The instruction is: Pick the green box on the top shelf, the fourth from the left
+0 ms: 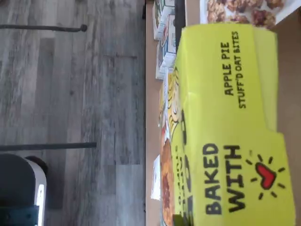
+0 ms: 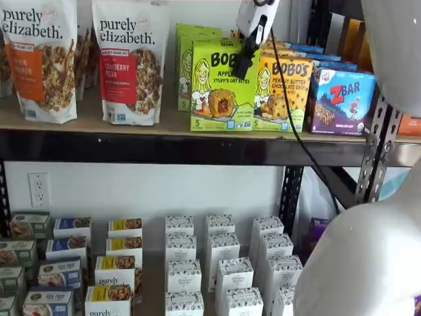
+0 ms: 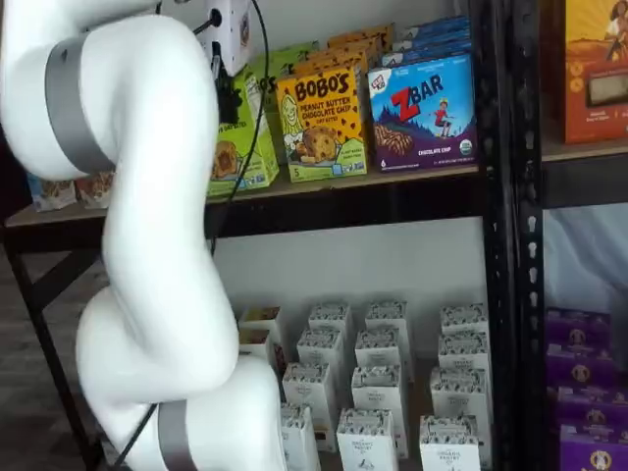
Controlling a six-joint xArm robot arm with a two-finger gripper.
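The green box point(image 2: 220, 99), lime-green and marked Bobo's Apple Pie, stands upright at the front edge of the top shelf point(image 2: 131, 128), with more green boxes behind it. My gripper point(image 2: 243, 62) reaches down onto its upper right part, black fingers closed on it with no gap showing. In a shelf view, the fingers point(image 3: 228, 103) sit at the top edge of the green box point(image 3: 240, 147), partly behind my white arm. The right part of the wrist view is filled by the green box point(image 1: 225, 122) close up, with "Apple Pie" and "Baked with" readable, and no fingers show there.
Right of the green box stand a yellow-orange Bobo's peanut butter box point(image 2: 283, 92) and a blue ZBar box point(image 2: 339, 99). Granola bags point(image 2: 131, 59) stand to its left. White cartons point(image 2: 220, 263) fill the lower shelf. A black upright point(image 2: 375, 151) and my arm point(image 2: 368, 263) are at the right.
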